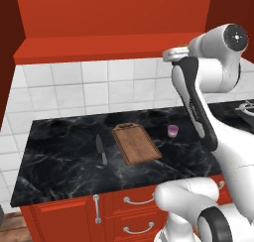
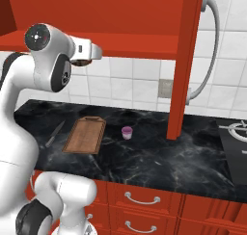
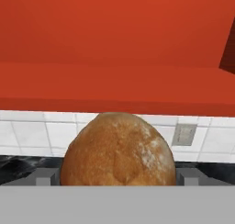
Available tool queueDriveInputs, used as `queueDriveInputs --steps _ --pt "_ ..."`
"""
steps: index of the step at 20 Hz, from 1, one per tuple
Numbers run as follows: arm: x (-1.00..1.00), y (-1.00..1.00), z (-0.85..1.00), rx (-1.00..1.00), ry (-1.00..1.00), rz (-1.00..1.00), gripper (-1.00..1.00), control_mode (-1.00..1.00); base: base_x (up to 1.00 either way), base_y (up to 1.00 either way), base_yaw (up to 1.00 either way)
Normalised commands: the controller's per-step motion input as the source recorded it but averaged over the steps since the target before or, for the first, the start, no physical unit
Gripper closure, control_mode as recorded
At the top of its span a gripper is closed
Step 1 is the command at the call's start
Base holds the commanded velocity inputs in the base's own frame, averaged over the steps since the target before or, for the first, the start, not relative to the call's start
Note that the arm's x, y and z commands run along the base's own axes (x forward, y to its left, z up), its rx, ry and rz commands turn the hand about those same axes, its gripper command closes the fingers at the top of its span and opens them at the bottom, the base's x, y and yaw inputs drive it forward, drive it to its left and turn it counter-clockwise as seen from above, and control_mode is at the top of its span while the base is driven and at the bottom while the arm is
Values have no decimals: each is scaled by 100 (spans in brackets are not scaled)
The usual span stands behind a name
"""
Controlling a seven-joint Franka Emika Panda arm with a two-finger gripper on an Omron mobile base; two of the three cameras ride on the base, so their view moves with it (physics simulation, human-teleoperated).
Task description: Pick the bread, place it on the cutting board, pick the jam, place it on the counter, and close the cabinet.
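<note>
Hand view: we see the round golden-brown bread (image 3: pixel 118 149) pinched between the gripper (image 3: pixel 118 178) jaws.
Reason: we carry it high, clear of the rectangular wooden cutting board (image 1: pixel 136 143).

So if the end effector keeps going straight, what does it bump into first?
Probably the white tiled wall under the cabinet; depth is unclear. The end effector is holding the bread.

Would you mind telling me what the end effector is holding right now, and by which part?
The end effector holds the bread, its fingers gripping the loaf's lower sides.
</note>
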Motion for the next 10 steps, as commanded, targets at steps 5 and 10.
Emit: queueDriveInputs --steps 5,10 --pt "-67 5 -3 0 10 0 100 -100 0 0 0" --pt "-48 11 -14 0 4 0 100 -100 0 0 0"
